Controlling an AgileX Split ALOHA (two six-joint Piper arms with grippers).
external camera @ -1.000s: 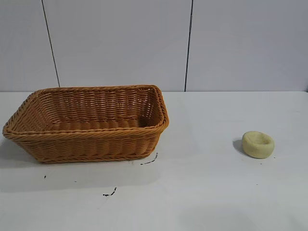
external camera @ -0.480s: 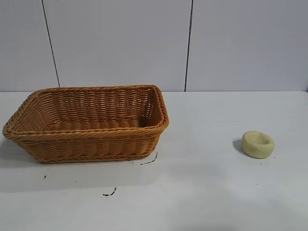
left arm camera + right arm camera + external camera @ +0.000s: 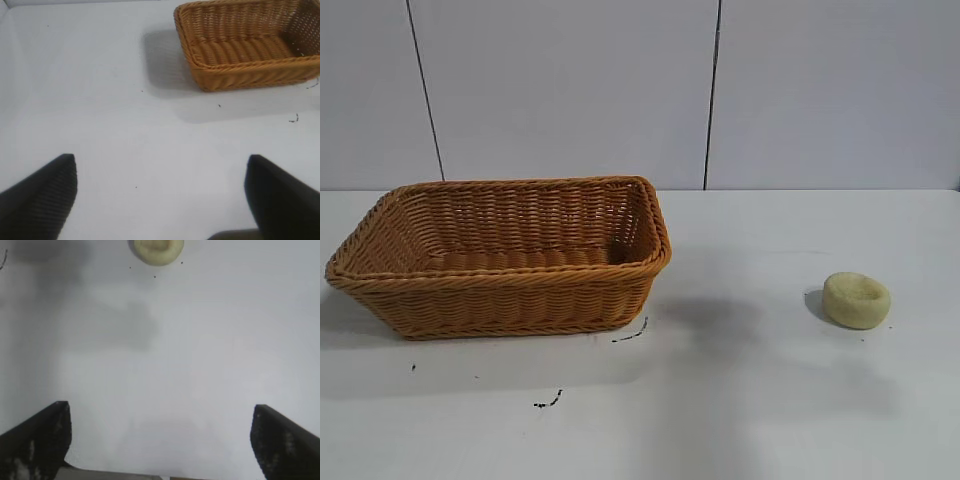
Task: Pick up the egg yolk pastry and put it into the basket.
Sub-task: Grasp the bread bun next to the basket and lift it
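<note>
Pastry (image 3: 857,300) and basket (image 3: 500,258) unmoved, but new shadows fall on the table between them; pastry sits right of basket, straight ahead of the right gripper (image 3: 160,440), jaws wide, empty; left gripper (image 3: 160,195) likewise, faces basket.

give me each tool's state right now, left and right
Left tool: open, holding nothing, above bare table short of the basket.
Right tool: open, holding nothing, egg yolk pastry ahead of it.
</note>
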